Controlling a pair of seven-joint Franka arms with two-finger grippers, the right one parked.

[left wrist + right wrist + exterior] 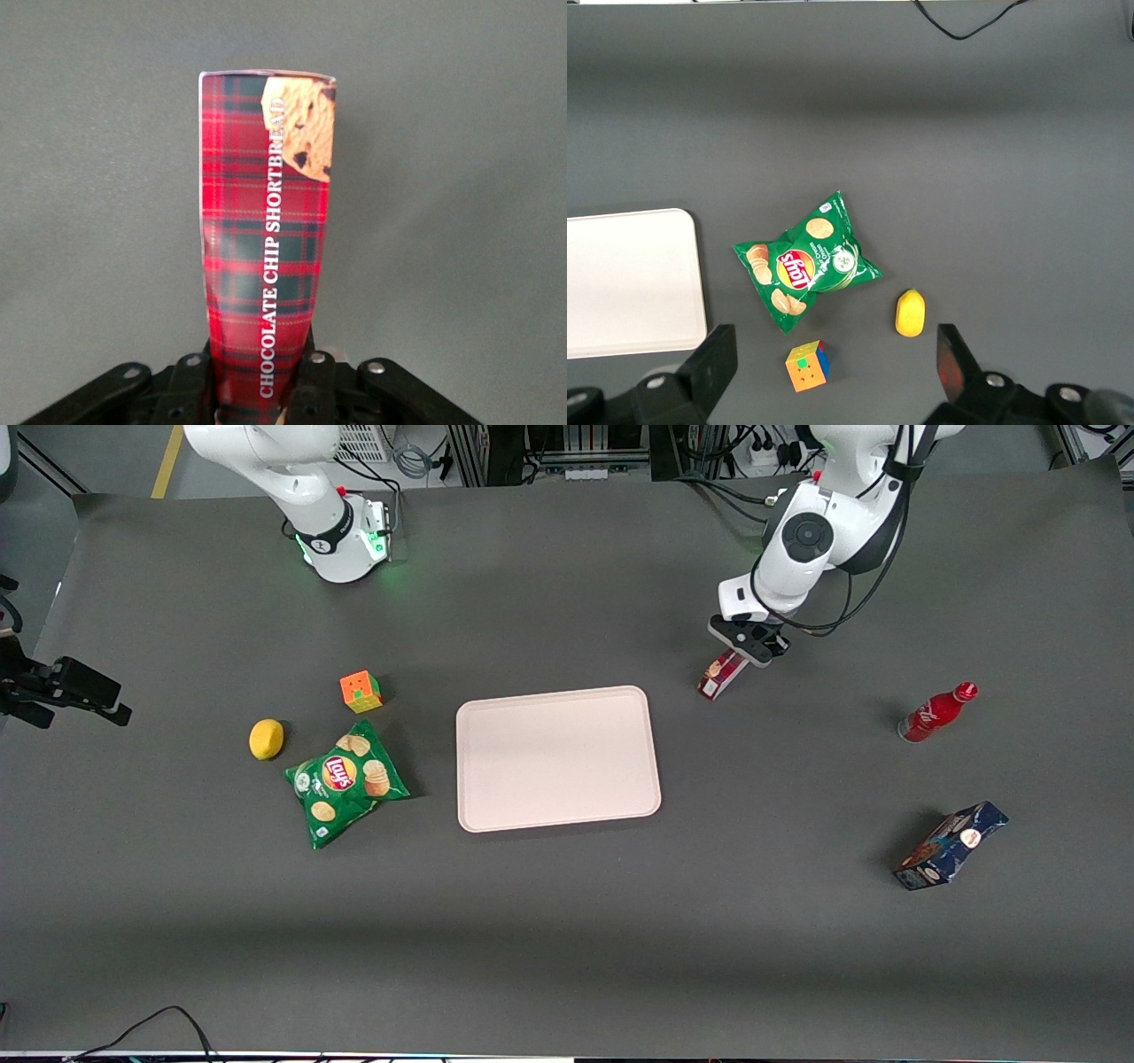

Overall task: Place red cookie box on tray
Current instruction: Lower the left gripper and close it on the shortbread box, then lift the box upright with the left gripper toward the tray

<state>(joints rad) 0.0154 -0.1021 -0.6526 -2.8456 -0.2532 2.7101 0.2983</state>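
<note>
The red cookie box (719,676), a slim dark-red plaid carton, sticks out tilted from my left gripper (749,646), with its low end at or just above the mat. It is slightly farther from the front camera than the tray and toward the working arm's end. In the left wrist view the gripper (261,376) is shut on the box (266,221), one black finger (188,385) pressed to each long side, and the carton looks pinched there. The pale pink tray (558,757) lies flat mid-table with nothing on it; the right wrist view shows its end (629,283).
A red soda bottle (935,713) and a dark blue snack box (950,846) lie toward the working arm's end. Toward the parked arm's end are a green chips bag (345,779), a lemon (266,739) and a colour cube (361,691).
</note>
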